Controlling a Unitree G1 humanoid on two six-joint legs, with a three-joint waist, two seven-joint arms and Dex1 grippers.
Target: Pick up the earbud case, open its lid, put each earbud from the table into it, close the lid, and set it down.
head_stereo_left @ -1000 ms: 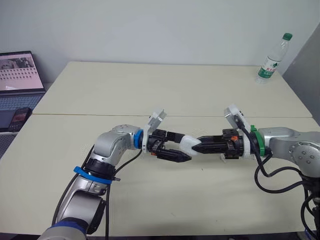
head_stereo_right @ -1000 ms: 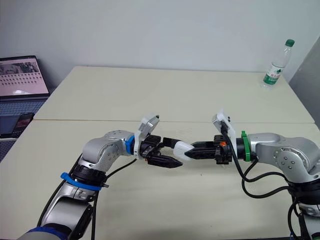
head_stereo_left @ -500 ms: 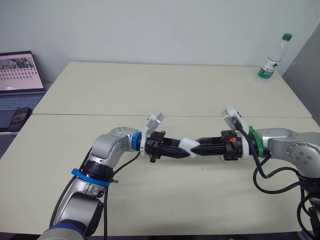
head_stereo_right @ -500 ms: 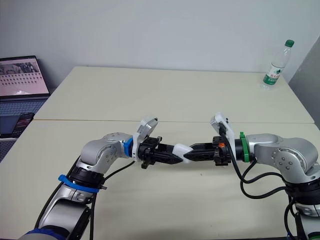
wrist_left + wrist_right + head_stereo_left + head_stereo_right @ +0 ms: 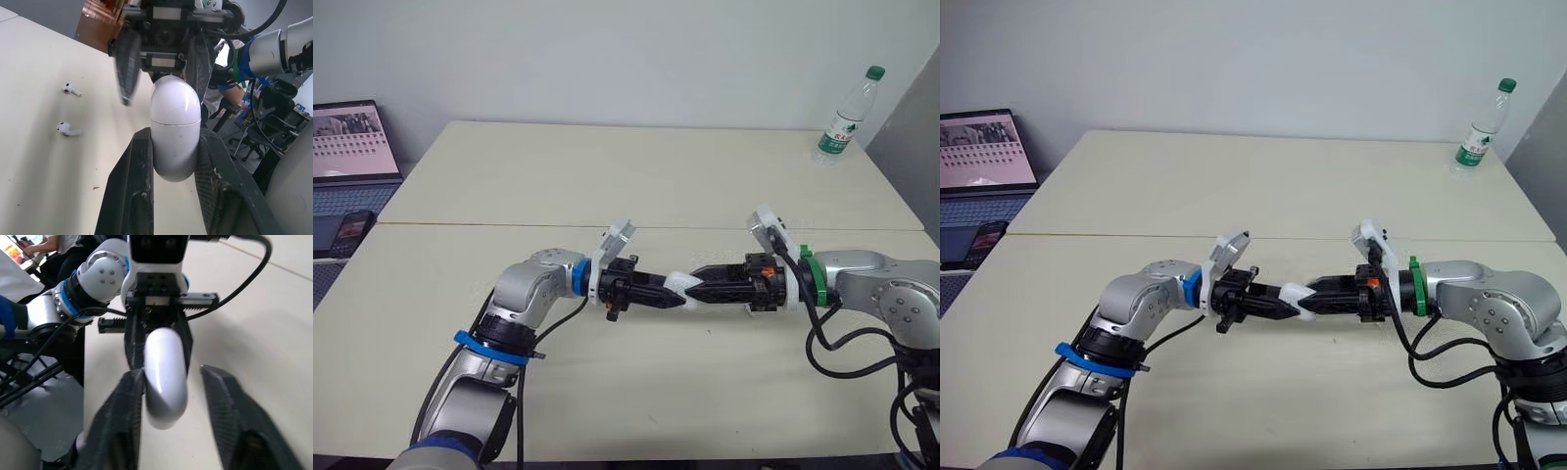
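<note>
White earbud case (image 5: 175, 112) clenched in left claw (image 5: 175, 147), right claw (image 5: 172, 374) spread around it.

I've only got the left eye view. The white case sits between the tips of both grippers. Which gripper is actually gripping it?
Observer: The left gripper; it clamps the lower half of the glossy white rounded earbud case.
Operator: And the right?
Observer: The right gripper is open: the case lies against one finger, with a gap to the other.
Operator: Lid?
Observer: Shut; its seam line is closed.
</note>
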